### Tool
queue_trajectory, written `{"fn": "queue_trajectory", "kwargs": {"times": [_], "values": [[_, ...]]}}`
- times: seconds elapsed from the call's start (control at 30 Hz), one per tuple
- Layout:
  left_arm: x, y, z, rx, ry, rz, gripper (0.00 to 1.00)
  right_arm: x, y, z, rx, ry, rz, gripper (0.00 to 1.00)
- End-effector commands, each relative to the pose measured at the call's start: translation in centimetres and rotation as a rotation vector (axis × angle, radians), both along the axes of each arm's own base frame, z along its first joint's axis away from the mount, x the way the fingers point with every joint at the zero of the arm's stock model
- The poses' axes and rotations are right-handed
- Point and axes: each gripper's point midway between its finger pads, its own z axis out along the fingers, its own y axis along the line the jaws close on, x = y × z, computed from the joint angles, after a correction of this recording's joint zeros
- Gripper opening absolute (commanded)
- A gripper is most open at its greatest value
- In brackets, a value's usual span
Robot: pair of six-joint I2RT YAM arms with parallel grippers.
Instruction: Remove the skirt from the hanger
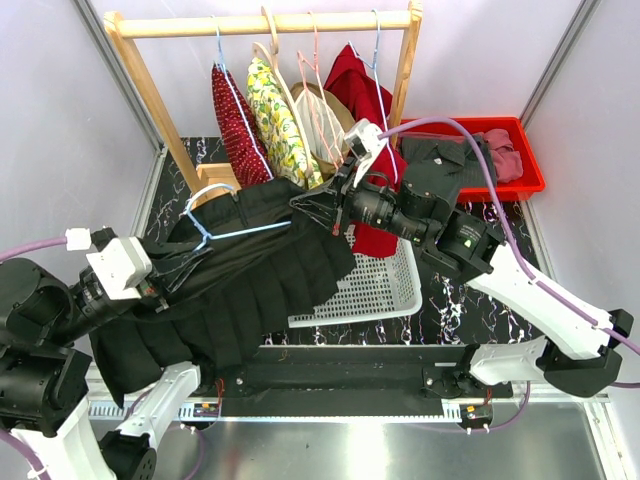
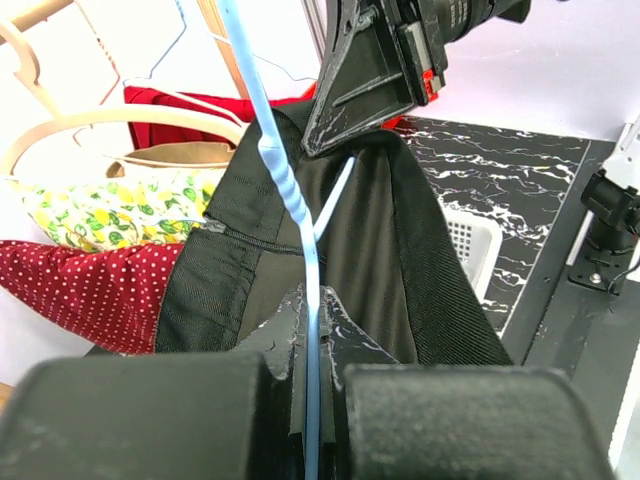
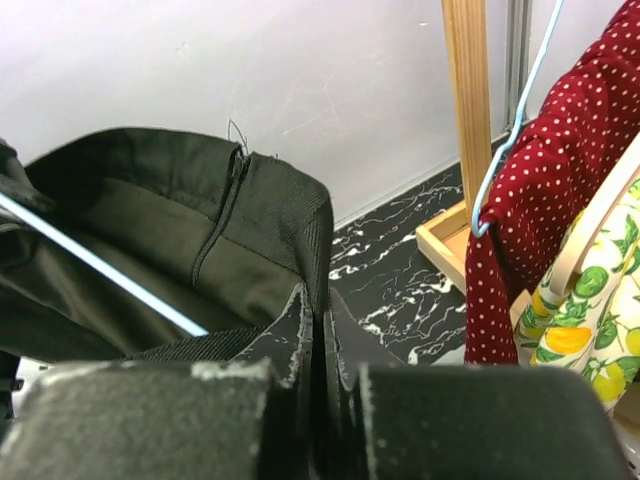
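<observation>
The left gripper [image 1: 180, 268] is holding the hanger [image 1: 235, 232], its fingers pressed together on the blue wire. By my reading, that is anchoring the hanger so the cloth can be drawn off it. The skirt [image 1: 250, 295] is hanging from that wire, stretched between the two arms in front of the rack [image 1: 262, 22], with its hem drooping toward the near edge. The right gripper [image 1: 312, 205] is pinching the waistband [image 2: 425, 215] at the far end, jaws closed on the fabric. It seems to be pulling the opening wide so the wire can slip out. Further right, the basket [image 1: 385, 290] is sitting partly under the skirt, and the bin [image 1: 520, 188] is lying beyond it.

The top view is giving the layout: both arms, the skirt spanning them, and the hanger's hook [image 1: 205, 192] free of the rack. It is not showing either grip closely. The left wrist view is showing the wire running between its own closed fingers and on into the waistband, with the right gripper clamped on the band's top edge. The right wrist view is looking into the open waistband, showing the zip [image 3: 215, 235] and the wire crossing inside. From that I judge the hanger is not yet out.
</observation>
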Motion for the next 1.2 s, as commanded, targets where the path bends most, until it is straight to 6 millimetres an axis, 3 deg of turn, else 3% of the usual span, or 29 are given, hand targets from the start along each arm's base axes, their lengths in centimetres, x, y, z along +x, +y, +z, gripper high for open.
{"fn": "queue_trajectory", "kwargs": {"times": [0.0, 0.17, 0.27, 0.3, 0.47, 0.67, 0.8, 0.93, 1.0, 1.03, 1.07, 1.1, 1.17], "values": [[0.7, 0.2, 1.8, -0.008, -0.114, 0.017, 0.01, 0.3, -1.0, 4.5, 0.057, -0.067, -0.05, 0.01], [2.9, -0.1, -1.5, 0.017, -0.017, 0.009, 0.04, 0.3, -0.9, 7.4, 0.065, -0.114, -0.038, 0.02], [4.2, -0.5, -3.1, 0.028, 0.035, -0.012, 0.03, -0.5, 0.1, 9.2, 0.1, -0.107, 0.023, 0.02], [4.6, -0.6, -3.3, 0.027, 0.042, -0.016, 0.03, -0.6, 1.1, 8.9, 0.094, -0.096, 0.061, 0.03], [6.8, -1.6, -1.4, -0.017, 0.039, -0.059, 0.04, -1.2, 3.7, 8.9, 0.101, -0.024, 0.161, 0.02], [7.1, -3.2, 0.9, -0.087, 0.061, -0.157, 0.03, -1.5, 5.8, 7.9, 0.059, 0.036, 0.205, 0.02], [6.5, -3.7, 1.0, -0.097, 0.076, -0.193, 0.03, -2.1, 6.8, 7.6, 0.044, 0.034, 0.224, 0.02], [5.8, -3.4, 1.2, -0.094, 0.047, -0.185, 0.04, -1.9, 6.7, 7.6, 0.035, 0.032, 0.215, 0.02], [5.7, -2.8, 2.5, -0.092, -0.014, -0.139, 0.04, -1.3, 6.1, 7.1, -0.001, 0.026, 0.17, 0.01], [5.6, -2.4, 2.9, -0.086, -0.033, -0.108, 0.02, -1.3, 5.3, 7.7, -0.002, 0.01, 0.145, 0.0], [4.9, -1.7, 4.9, -0.074, -0.117, -0.069, 0.01, -0.4, 4.4, 7.8, -0.02, -0.024, 0.08, 0.0], [5.4, -0.7, 5.7, -0.072, -0.143, 0.011, 0.0, 0.0, 3.4, 7.6, -0.048, -0.033, 0.038, 0.0], [4.7, 0.5, 6.8, -0.045, -0.2, 0.086, 0.0, 1.2, 0.0, 8.7, -0.066, -0.103, -0.108, 0.0]]}}
